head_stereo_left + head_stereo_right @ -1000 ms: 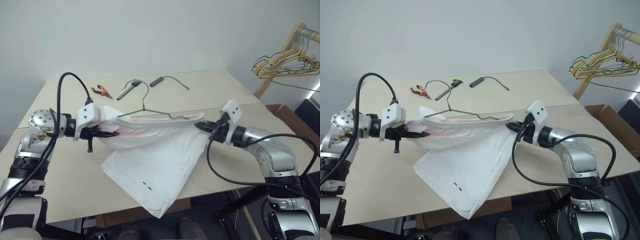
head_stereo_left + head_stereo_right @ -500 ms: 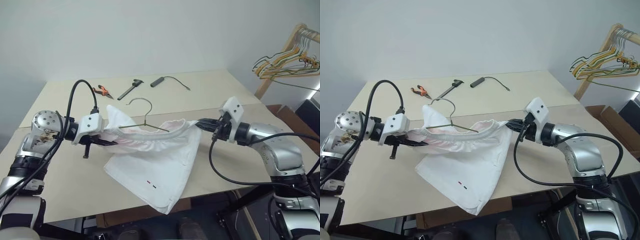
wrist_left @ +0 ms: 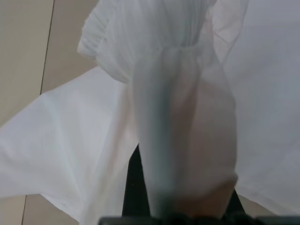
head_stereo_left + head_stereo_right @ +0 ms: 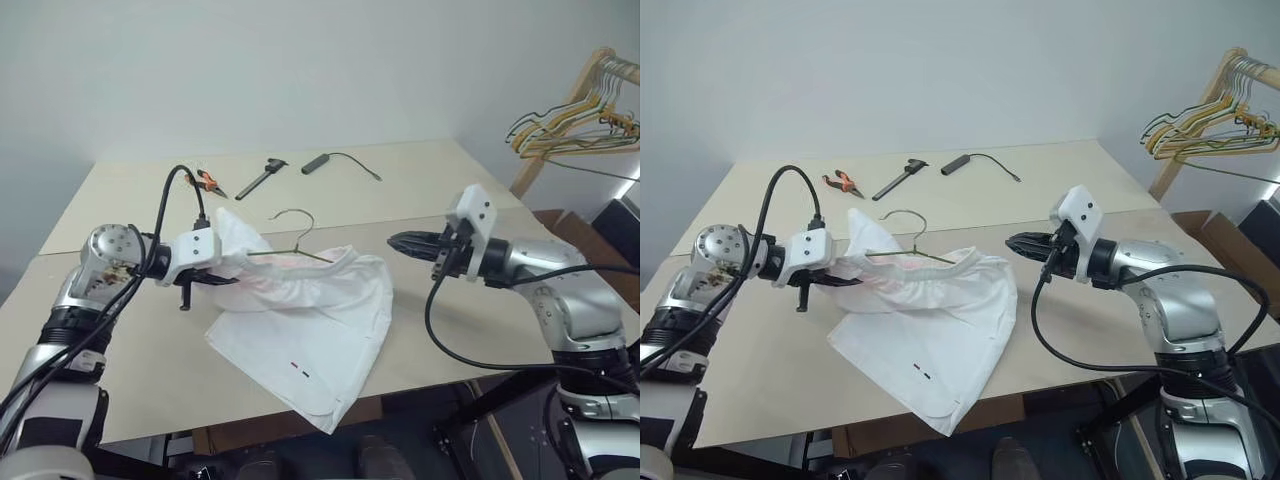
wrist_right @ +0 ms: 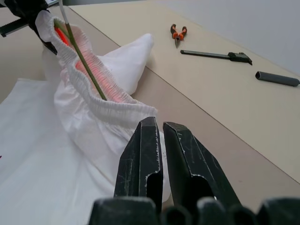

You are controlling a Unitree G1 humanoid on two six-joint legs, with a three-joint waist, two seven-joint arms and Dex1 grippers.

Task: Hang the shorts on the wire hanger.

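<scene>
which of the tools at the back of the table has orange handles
The small pliers, the leftmost of the three tools. The black tool beside them and the dark grey cylinder with a thin cable are all dark, with no orange.

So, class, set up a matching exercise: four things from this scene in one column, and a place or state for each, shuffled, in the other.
1. shorts
2. wire hanger
3. right claw
4. pliers

A. empty, clear of the cloth
B. far side of the table
C. waistband gripped by left claw
D. hook poking up above the waistband

Pairs: 1-C, 2-D, 3-A, 4-B
</scene>
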